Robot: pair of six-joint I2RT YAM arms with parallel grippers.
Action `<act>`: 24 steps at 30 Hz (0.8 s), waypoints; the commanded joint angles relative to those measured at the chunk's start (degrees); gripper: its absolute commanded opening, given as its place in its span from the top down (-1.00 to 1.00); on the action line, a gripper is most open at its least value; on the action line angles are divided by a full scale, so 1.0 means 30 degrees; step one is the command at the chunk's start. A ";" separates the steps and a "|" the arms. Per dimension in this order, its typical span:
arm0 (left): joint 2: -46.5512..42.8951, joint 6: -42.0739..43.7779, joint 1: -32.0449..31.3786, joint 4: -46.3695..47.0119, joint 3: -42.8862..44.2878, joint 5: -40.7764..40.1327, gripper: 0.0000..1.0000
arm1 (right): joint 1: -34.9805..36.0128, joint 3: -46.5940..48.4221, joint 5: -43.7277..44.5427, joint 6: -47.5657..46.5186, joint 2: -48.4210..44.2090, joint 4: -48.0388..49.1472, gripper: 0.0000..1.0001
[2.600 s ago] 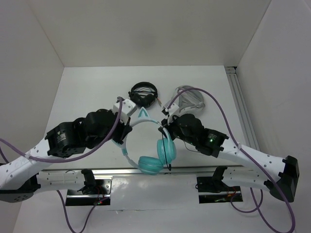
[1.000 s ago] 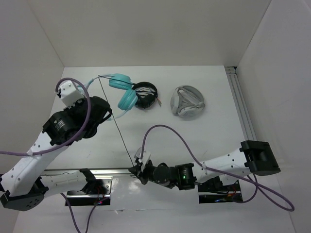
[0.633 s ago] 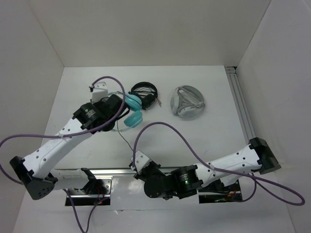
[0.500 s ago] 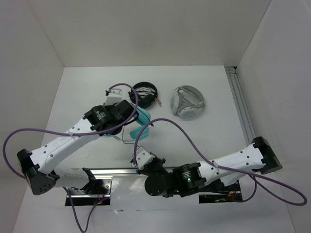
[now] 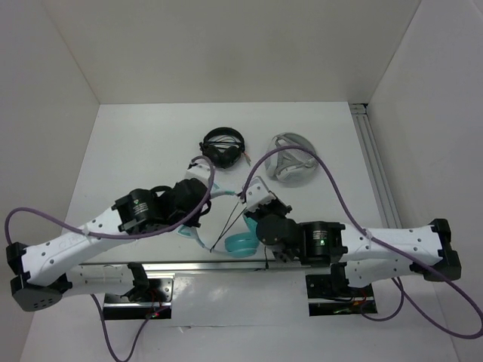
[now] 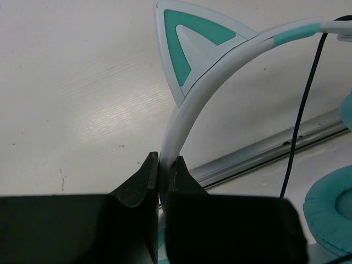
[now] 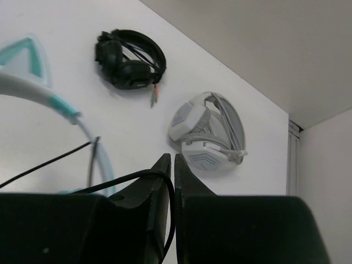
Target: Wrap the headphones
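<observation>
Hiding much of the headphones (image 5: pixel 240 245): left arm (image 5: pixel 143 212).

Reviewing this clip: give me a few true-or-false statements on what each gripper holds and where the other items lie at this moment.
1. The left gripper is shut on the pale headband of the teal cat-ear headphones. True.
2. The right gripper is open and empty. False: it is shut on the thin dark cable.
3. Neither gripper touches the small black headphones. True.
4. In the top view the grey round object lies left of the black headphones. False: it lies to their right.
</observation>
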 commanded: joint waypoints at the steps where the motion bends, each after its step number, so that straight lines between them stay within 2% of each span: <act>1: -0.1926 0.2173 -0.0073 -0.0863 -0.0654 0.2662 1.00 | -0.2255 -0.0361 -0.0009 -0.1556 -0.1474 0.2476 0.73; 5: -0.3248 0.2935 -0.0073 -0.0656 -0.0102 0.4421 1.00 | -0.6208 -0.0539 -0.4516 -0.1062 -0.1681 0.3092 0.66; 6: -0.3253 0.3198 -0.0073 -0.0830 0.0248 0.4688 1.00 | -0.7638 -0.0539 -0.6614 -0.0884 -0.1681 0.3094 0.66; 9: -0.3458 0.3404 -0.0073 -0.1474 0.0604 0.4896 1.00 | -0.9375 -0.0539 -0.9700 -0.0560 -0.1127 0.3299 0.66; 12: -0.3458 0.3406 -0.0073 -0.1710 0.1012 0.5128 1.00 | -0.9557 -0.0539 -1.1140 -0.0384 -0.0423 0.3943 0.66; 15: -0.3458 0.3232 -0.0073 -0.1710 0.1189 0.4664 1.00 | -0.9557 -0.0947 -1.2518 0.0433 0.0339 0.4645 0.80; 18: -0.3458 0.2763 -0.0073 -0.1710 0.1919 0.3901 1.00 | -0.9557 -0.2205 -1.3546 0.1398 0.0807 0.6073 0.82; 20: -0.3458 0.2265 -0.0073 -0.2177 0.2681 0.3639 1.00 | -0.9557 -0.3169 -1.4106 0.2014 0.0983 0.6753 0.72; 21: -0.3197 0.1973 -0.0073 -0.2353 0.3003 0.3114 1.00 | -0.9557 -0.3437 -1.4396 0.2569 0.0985 0.7133 0.57; 23: -0.2960 0.1036 -0.0073 -0.2880 0.4053 0.2526 1.00 | -0.9557 -0.4399 -1.6323 0.2780 0.0463 0.7545 0.44; 24: -0.2786 0.0221 -0.0073 -0.3114 0.4438 0.1798 1.00 | -0.9557 -0.4870 -1.8885 0.2780 0.0139 0.8156 0.25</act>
